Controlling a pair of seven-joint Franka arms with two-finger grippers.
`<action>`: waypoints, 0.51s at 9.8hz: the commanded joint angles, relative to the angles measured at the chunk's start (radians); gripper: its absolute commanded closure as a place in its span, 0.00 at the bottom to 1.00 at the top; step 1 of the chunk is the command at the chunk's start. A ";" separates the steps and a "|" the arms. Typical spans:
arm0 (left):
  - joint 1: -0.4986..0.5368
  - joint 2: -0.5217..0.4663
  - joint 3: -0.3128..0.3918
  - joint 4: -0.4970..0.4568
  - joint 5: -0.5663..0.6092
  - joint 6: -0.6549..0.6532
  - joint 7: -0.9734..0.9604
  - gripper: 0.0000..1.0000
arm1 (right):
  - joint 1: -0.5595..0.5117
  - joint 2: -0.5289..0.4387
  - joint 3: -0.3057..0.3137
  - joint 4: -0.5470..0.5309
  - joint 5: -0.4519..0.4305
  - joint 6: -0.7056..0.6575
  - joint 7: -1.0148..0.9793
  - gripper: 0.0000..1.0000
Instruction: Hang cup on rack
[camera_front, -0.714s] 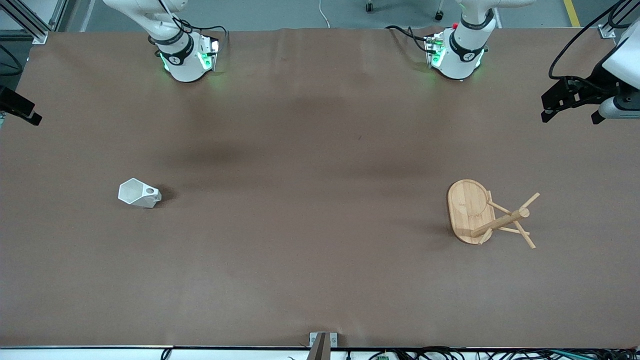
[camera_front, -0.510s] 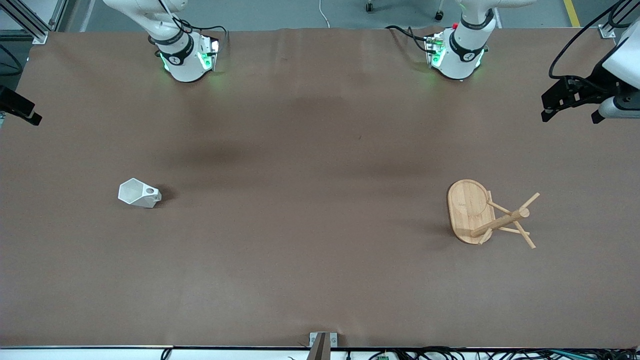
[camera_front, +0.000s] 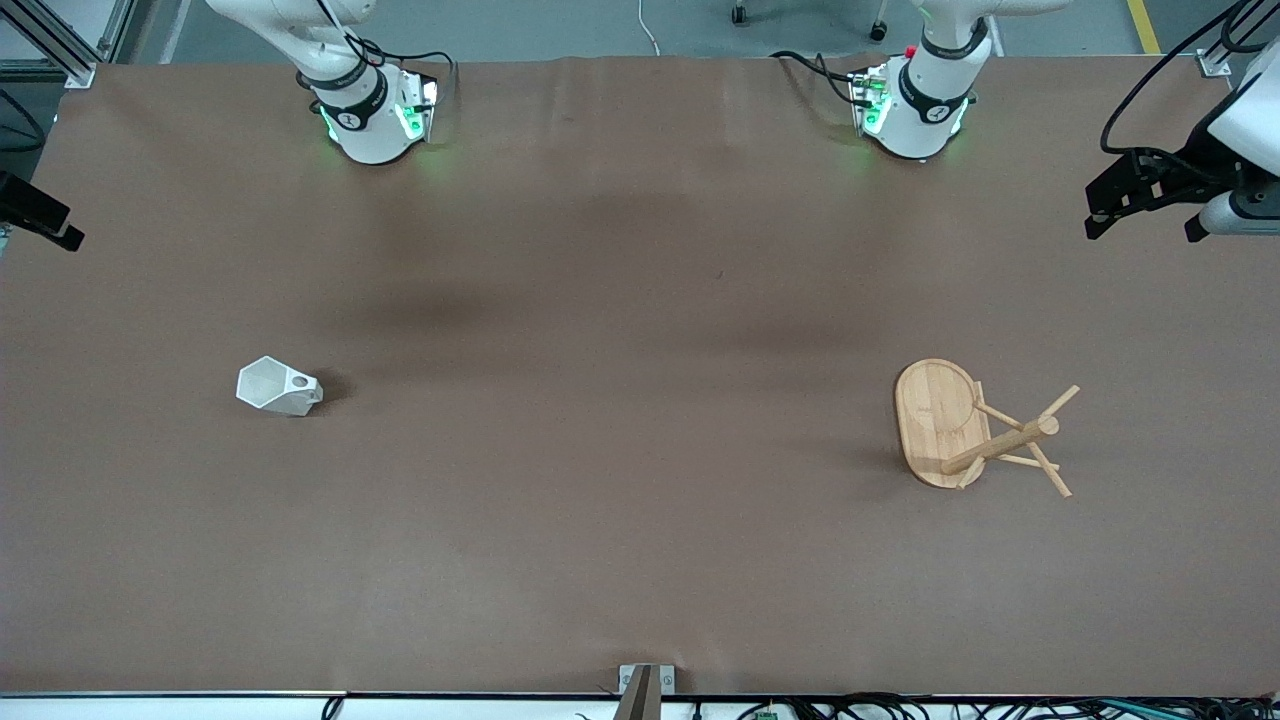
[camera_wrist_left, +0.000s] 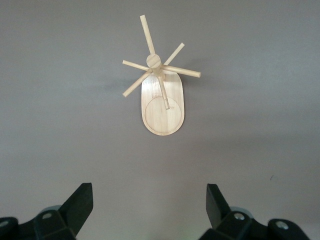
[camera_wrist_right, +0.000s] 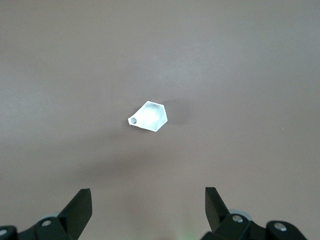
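The white faceted cup (camera_front: 278, 387) sits on the brown table toward the right arm's end, with the round hole of its handle showing. It also shows in the right wrist view (camera_wrist_right: 148, 116). The bamboo rack (camera_front: 975, 430) stands toward the left arm's end on its oval base, pegs bare. It also shows in the left wrist view (camera_wrist_left: 161, 85). My left gripper (camera_wrist_left: 149, 200) is open and empty, high above the table, seen at the edge of the front view (camera_front: 1143, 232). My right gripper (camera_wrist_right: 147, 200) is open and empty, high over the cup's area.
The brown table cover (camera_front: 640, 500) is bare between the cup and the rack. The arm bases (camera_front: 375, 120) stand along the table's far edge. My black right gripper juts in at the right arm's end. A metal bracket (camera_front: 645, 685) sits at the near edge.
The left hand at the edge of the front view has shifted very slightly. The cup and the rack have not moved.
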 joint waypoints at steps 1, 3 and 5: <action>-0.012 0.028 -0.002 -0.005 -0.002 -0.017 0.003 0.00 | -0.005 -0.001 0.001 -0.059 -0.002 0.006 -0.054 0.00; -0.011 0.028 -0.002 -0.005 -0.001 -0.019 0.003 0.00 | -0.018 0.037 -0.010 -0.169 -0.002 0.113 -0.122 0.00; -0.022 0.037 -0.005 -0.004 -0.001 -0.019 -0.003 0.00 | -0.025 0.089 -0.013 -0.289 -0.003 0.293 -0.130 0.00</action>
